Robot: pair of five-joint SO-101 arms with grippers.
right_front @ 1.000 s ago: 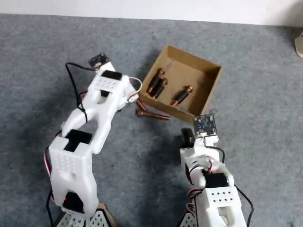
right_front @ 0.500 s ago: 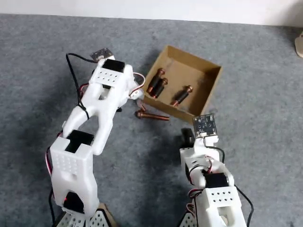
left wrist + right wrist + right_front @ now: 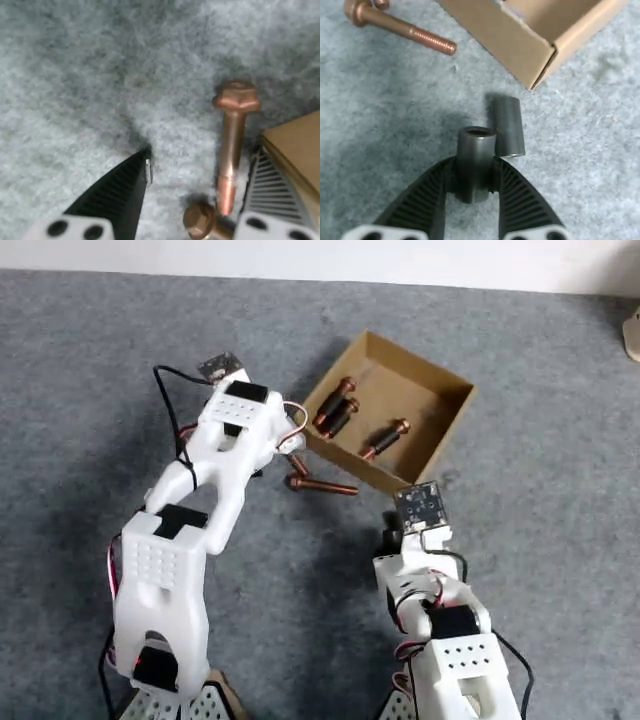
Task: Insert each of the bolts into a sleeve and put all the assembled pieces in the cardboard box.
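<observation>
Two copper bolts lie by the cardboard box's (image 3: 350, 464) left wall: one long bolt (image 3: 322, 484) flat on the carpet, a second bolt (image 3: 298, 463) beside it. My left gripper (image 3: 290, 445) is down over them and open; in its wrist view one bolt (image 3: 232, 145) lies between the fingers (image 3: 202, 160), close to the pale finger, with another bolt head (image 3: 200, 220) nearer. My right gripper (image 3: 476, 172) is shut on a dark sleeve (image 3: 475, 155), held upright near the box corner (image 3: 535, 45). A second sleeve (image 3: 509, 127) lies just beside it. Three assembled pieces (image 3: 338, 412) rest inside the box.
Grey carpet covers the whole table. The box (image 3: 295, 150) stands right next to my left gripper's pale finger. A long bolt (image 3: 395, 22) lies beyond the held sleeve. Open carpet stretches left of the left arm and right of the box.
My left arm has stayed almost in place over the bolts. The box has shifted slightly to the right. The right arm has edged a little left with its sleeve.
</observation>
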